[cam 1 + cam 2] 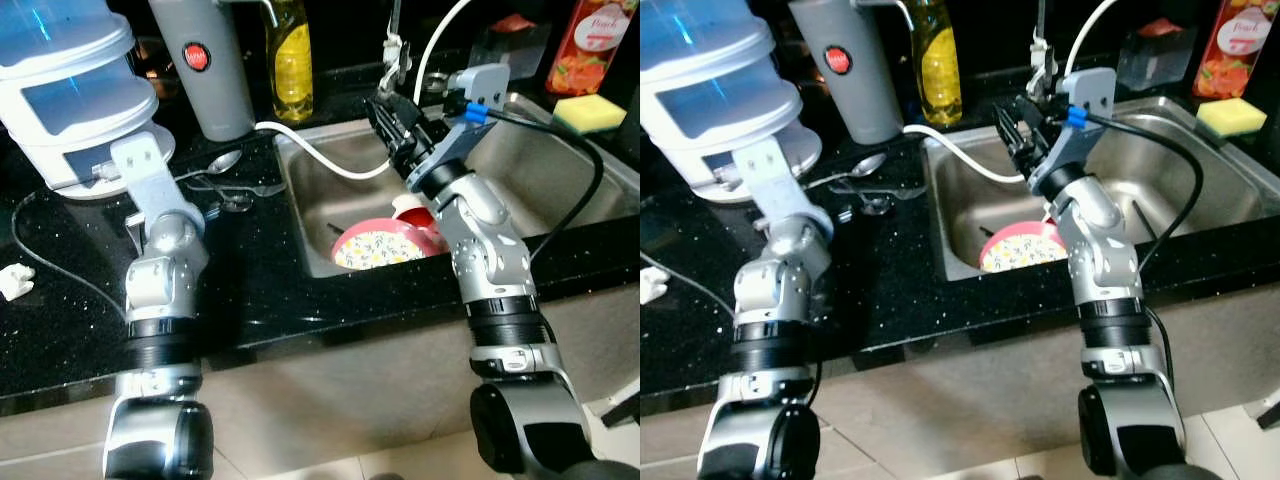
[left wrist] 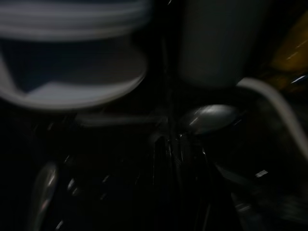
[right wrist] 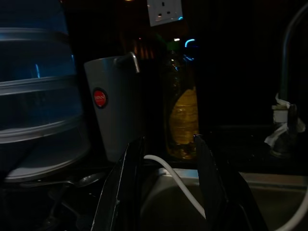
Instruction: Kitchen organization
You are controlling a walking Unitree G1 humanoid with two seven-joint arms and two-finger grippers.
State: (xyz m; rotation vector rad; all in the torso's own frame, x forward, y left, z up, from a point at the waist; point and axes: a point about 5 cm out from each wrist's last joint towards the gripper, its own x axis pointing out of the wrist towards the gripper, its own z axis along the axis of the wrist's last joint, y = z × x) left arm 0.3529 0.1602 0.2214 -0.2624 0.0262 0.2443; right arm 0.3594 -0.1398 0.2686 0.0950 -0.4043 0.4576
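Stainless steel sink (image 1: 560, 170) set into speckled black stone counter (image 1: 270, 290), holding a round pink plate (image 1: 385, 245) with a flowered face, tilted against the sink's near wall, a red-and-white cup (image 1: 412, 210) just behind it. White hose (image 1: 320, 155) curving over the sink's left rim. Right gripper (image 1: 385, 125) raised above the sink's back left corner, long black fingers spread apart with nothing between them, pointed toward a grey jug (image 1: 205, 65) with a red round badge and a clear bottle of yellow liquid (image 1: 290, 55), both behind the sink's left rim. Yellow sponge (image 1: 590, 112) on the sink's far right rim. Left of the sink, shiny metal spoons (image 1: 225, 180) lying on the counter; left gripper (image 2: 180, 163) low over them, fingers too dark and blurred to tell. White and blue stacked tub (image 1: 65, 85) well left of the sink.
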